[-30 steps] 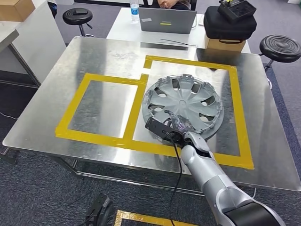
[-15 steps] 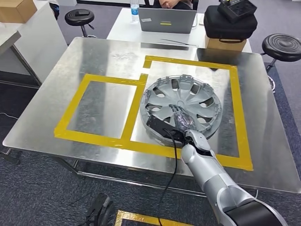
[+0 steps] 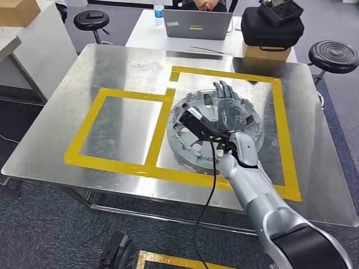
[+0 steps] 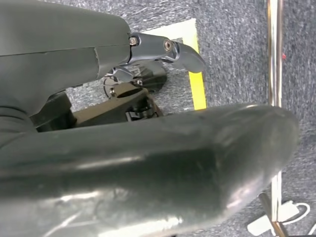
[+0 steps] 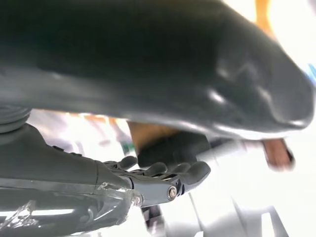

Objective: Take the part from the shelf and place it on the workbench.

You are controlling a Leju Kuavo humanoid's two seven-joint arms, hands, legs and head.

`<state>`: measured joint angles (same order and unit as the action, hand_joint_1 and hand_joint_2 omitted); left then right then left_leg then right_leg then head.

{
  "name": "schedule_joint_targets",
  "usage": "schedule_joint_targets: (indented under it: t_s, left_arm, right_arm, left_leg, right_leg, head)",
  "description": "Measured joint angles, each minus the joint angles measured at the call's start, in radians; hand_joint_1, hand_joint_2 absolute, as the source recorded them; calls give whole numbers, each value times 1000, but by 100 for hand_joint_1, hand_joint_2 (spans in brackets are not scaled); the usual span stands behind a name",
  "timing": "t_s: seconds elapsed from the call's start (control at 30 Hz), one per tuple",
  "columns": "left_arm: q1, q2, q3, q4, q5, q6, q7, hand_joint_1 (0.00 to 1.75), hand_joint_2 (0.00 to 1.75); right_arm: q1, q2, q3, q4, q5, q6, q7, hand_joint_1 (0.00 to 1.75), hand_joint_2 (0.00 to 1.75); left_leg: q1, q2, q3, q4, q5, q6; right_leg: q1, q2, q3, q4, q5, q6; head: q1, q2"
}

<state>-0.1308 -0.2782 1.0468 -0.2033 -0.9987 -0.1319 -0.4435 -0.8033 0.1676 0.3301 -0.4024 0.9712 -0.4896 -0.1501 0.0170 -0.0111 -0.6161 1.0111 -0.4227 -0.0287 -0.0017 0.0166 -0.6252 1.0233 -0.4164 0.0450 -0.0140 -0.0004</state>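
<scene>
resting flat on the tabletop (image 3: 76,106), the hubcap (image 3: 199,151) sits inside the larger yellow tape box (image 3: 288,134). the right hand (image 3: 226,109) hovers above it, fingers spread and holding nothing, so the placing step looks done. next move likely calls for drawing the arm clear without snagging the rim. left hand (image 4: 160,49): cannot tell.

A laptop (image 3: 198,23), black bag (image 3: 272,25) and 2 stools (image 3: 91,20) (image 3: 333,56) stand behind.
</scene>
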Motion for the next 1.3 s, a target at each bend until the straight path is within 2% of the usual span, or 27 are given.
schedule_joint_targets:
  t_s: [0.07, 0.1, 0.13, 0.2, 0.23, 0.27, 0.3, 0.37, 0.4, 0.43, 0.53, 0.6, 0.63, 0.7, 0.73, 0.77, 0.8, 0.83, 0.9, 0.97, 1.07, 1.1, 1.13, 1.17, 1.23, 1.27, 1.3]
  left_arm:
    - [5, 0, 4, 0, 6, 5, -7, 0, 175]
    - [7, -1, 7, 0, 9, 7, -11, 0, 175]
    - [8, -1, 9, 0, 13, 10, -15, 0, 175]
    - [13, -1, 15, 0, 21, 15, -23, 0, 175]
    - [16, 0, 18, 0, 24, 18, -26, 0, 175]
    - [19, 0, 22, 0, 27, 21, -29, 0, 175]
    - [22, 0, 26, 0, 30, 23, -32, 0, 175]
    - [26, 0, 33, 0, 36, 29, -37, 0, 175]
    - [28, 0, 36, 0, 40, 31, -39, 0, 175]
    - [29, 1, 39, 0, 43, 34, -41, 0, 175]
    - [31, 1, 49, 0, 50, 42, -44, 0, 175]
    - [32, 1, 56, 0, 57, 45, -46, 0, 175]
    - [32, 2, 60, 0, 61, 47, -47, 0, 175]
    - [33, 3, 66, 0, 67, 50, -49, 0, 175]
    - [35, 4, 70, 0, 69, 52, -49, 0, 175]
    - [36, 5, 73, 0, 70, 53, -49, 0, 175]
    - [37, 7, 76, 0, 72, 53, -49, 0, 131]
    - [37, 8, 79, 0, 73, 54, -49, 0, 87]
    - [35, 10, 83, 0, 75, 54, -50, 0, 0]
    - [32, 10, 87, 0, 80, 54, -51, 0, 0]
    - [32, 11, 97, 0, 89, 49, -44, 0, 0]
    - [33, 12, 99, 0, 89, 48, -39, 0, 0]
    - [33, 13, 102, 0, 89, 47, -34, 0, 0]
    - [33, 14, 104, 0, 89, 47, -31, 0, 0]
    - [33, 17, 110, 0, 89, 47, -29, 0, 0]
    - [34, 18, 115, 0, 89, 48, -27, 0, 0]
    - [34, 19, 120, 0, 89, 49, -26, 0, 0]
  right_arm:
    - [19, -9, -3, -75, -49, -88, -46, 0, 0]
    - [40, -13, -6, -137, -94, -122, -78, 0, 0]
    - [72, -16, -10, -216, -148, -144, -112, 0, 0]
    - [161, -19, -16, -405, -251, -162, -156, 0, 0]
    - [211, -20, -17, -503, -292, -162, -168, 0, 0]
    - [259, -21, -17, -597, -327, -164, -181, 0, 0]
    - [307, -22, -16, -691, -361, -170, -202, 0, 0]
    - [399, -23, -11, -872, -419, -185, -266, 0, 0]
    - [442, -23, -8, -955, -438, -190, -297, 0, 0]
    - [484, -23, -4, -1031, -453, -192, -328, 0, 0]
    - [606, -20, 4, -1220, -479, -192, -404, 0, 0]
    - [679, -16, 13, -1322, -495, -192, -447, 0, 0]
    - [715, -12, 19, -1366, -509, -192, -471, 0, 0]
    - [784, -6, 32, -1433, -536, -191, -515, 0, 0]
    - [813, -3, 38, -1458, -545, -191, -530, 0, 0]
    - [839, 0, 44, -1481, -549, -191, -539, 0, 0]
    - [862, 2, 50, -1503, -550, -191, -544, 0, 0]
    - [883, 4, 55, -1523, -549, -191, -546, 0, 0]
    - [914, 9, 66, -1558, -547, -191, -549, 0, 0]
    - [928, 11, 74, -1584, -553, -191, -550, 0, 0]
    - [956, 12, 94, -1636, -523, -191, -551, 0, 0]
    - [966, 12, 99, -1655, -503, -191, -551, 0, 0]
    - [974, 12, 103, -1672, -490, -191, -550, 0, 0]
    - [983, 11, 107, -1684, -488, -191, -548, 0, 0]
    - [1001, 7, 118, -1691, -501, -191, -545, 0, 0]
    - [1009, 4, 122, -1691, -505, -191, -545, 0, 0]
    - [1016, 3, 124, -1690, -505, -191, -545, 0, 0]
  left_leg:
    - [1, 0, -1, 0, 1, 15]
    - [2, 0, 0, -1, 2, 21]
    - [2, -1, 0, -1, 2, 26]
    - [1, -1, 1, -1, 0, 32]
    - [0, -2, 1, -1, -1, 33]
    - [-1, -3, 3, 0, -3, 34]
    - [-2, -4, 5, 0, -5, 33]
    - [-3, -7, 12, 0, -11, 29]
    - [-5, -8, 15, 1, -14, 25]
    - [-6, -8, 17, 1, -17, 20]
    - [-6, -9, 23, -5, -20, 4]
    - [-6, -6, 18, 14, -40, -7]
    - [-7, -4, 3, 51, -66, -12]
    - [-7, -1, -52, 175, -133, -19]
    - [-6, -1, -79, 232, -156, -21]
    - [-6, -1, -93, 263, -160, -22]
    - [-6, 0, -91, 260, -147, -22]
    - [-6, 0, -69, 219, -118, -21]
    - [-5, 0, 0, 90, -58, -21]
    - [-5, -2, 43, 7, -38, -11]
    - [-6, -5, 47, -6, -37, 12]
    - [-6, -4, 47, -7, -36, 19]
    - [-4, -3, 48, -8, -34, 25]
    - [-4, -2, 48, -8, -33, 29]
    - [-5, 1, 48, -8, -33, 33]
    - [-6, 1, 47, -8, -33, 33]
    - [-6, 2, 48, -8, -33, 33]
  right_leg:
    - [-2, -3, -4, 9, -10, 10]
    - [-3, -5, -16, 36, -28, 15]
    - [-3, -7, -38, 84, -56, 19]
    - [-3, -8, -101, 220, -119, 22]
    - [-3, -8, -127, 270, -135, 21]
    - [-3, -8, -138, 288, -133, 20]
    - [-2, -8, -128, 264, -111, 17]
    - [-1, -9, -62, 130, -46, 9]
    - [0, -9, -27, 65, -23, 6]
    - [2, -9, -5, 25, -13, 3]
    - [5, -7, 9, 4, -14, -10]
    - [1, -8, 15, -1, -13, -21]
    - [-2, -9, 18, -4, -12, -26]
    - [-4, -12, 19, -5, -14, -31]
    - [-4, -12, 19, -5, -14, -32]
    - [-4, -11, 19, -5, -14, -33]
    - [-4, -11, 19, -5, -14, -33]
    - [-4, -10, 20, -5, -14, -31]
    - [-2, -7, 20, -1, -15, -24]
    - [2, -5, 16, 3, -15, -14]
    - [0, -5, 14, 4, -15, 3]
    - [-2, -6, 9, 16, -25, 8]
    - [-2, -7, -4, 47, -46, 13]
    - [-3, -8, -27, 99, -78, 17]
    - [-4, -9, -86, 233, -142, 21]
    - [-4, -9, -105, 278, -157, 22]
    - [-4, -9, -107, 287, -153, 21]
  head:
    - [3, 0]
    - [5, 0]
    - [8, 0]
    - [11, 0]
    - [11, 0]
    - [11, 0]
    - [11, 0]
    - [11, 0]
    - [11, 0]
    - [10, 0]
    - [10, 0]
    - [8, 0]
    - [6, 0]
    - [3, 0]
    - [2, 0]
    - [2, 0]
    - [2, 0]
    - [2, 0]
    - [2, 0]
    - [2, 0]
    - [4, 0]
    - [6, 0]
    - [9, 0]
    - [12, 0]
    - [15, 0]
    - [15, 0]
    - [15, 0]
